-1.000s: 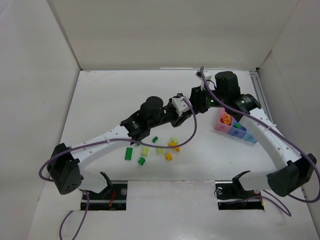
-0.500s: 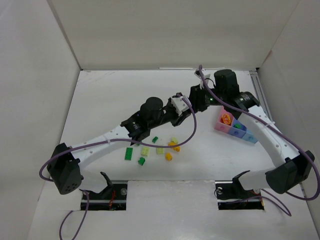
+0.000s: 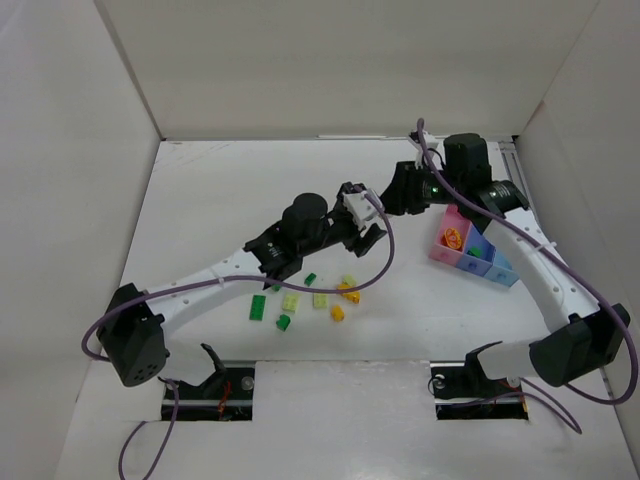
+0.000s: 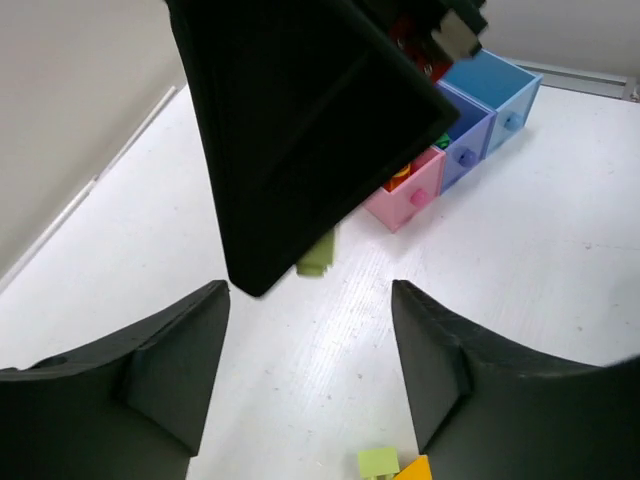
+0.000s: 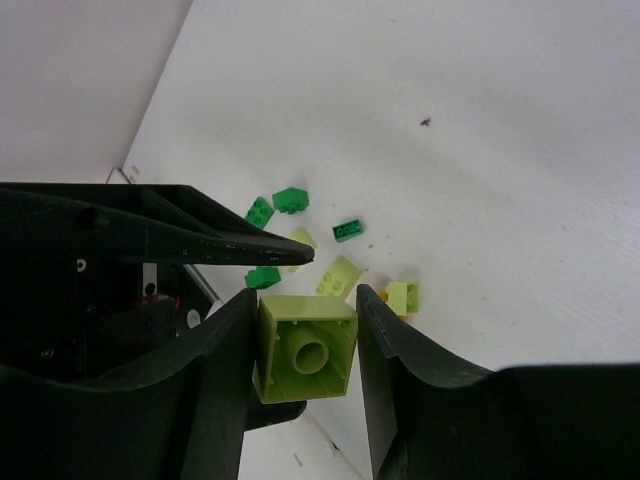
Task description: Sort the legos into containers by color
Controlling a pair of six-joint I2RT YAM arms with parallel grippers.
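My right gripper [image 5: 305, 298] is shut on a pale yellow-green brick [image 5: 305, 350], held above the table left of the bins; in the top view the gripper [image 3: 398, 190] is just beyond my left gripper [image 3: 368, 214]. My left gripper [image 4: 308, 290] is open and empty. The held brick [image 4: 318, 255] shows under the right gripper's dark body. The joined bins are pink [image 3: 448, 240], dark blue [image 3: 478, 255] and light blue [image 3: 502, 273]; the pink one holds orange pieces. Loose legos lie near the front: dark green [image 3: 258, 307], yellow-green [image 3: 291, 301] and orange-yellow [image 3: 338, 313].
White walls enclose the table on the left, back and right. The left arm's purple cable [image 3: 385, 255] loops over the loose bricks. The arm bases [image 3: 215, 385] sit at the near edge. The bins also show in the left wrist view [image 4: 410, 190].
My right gripper has barely moved and is still right beside the left gripper, with the yellow-green brick in it. The left gripper's jaws now stand apart.
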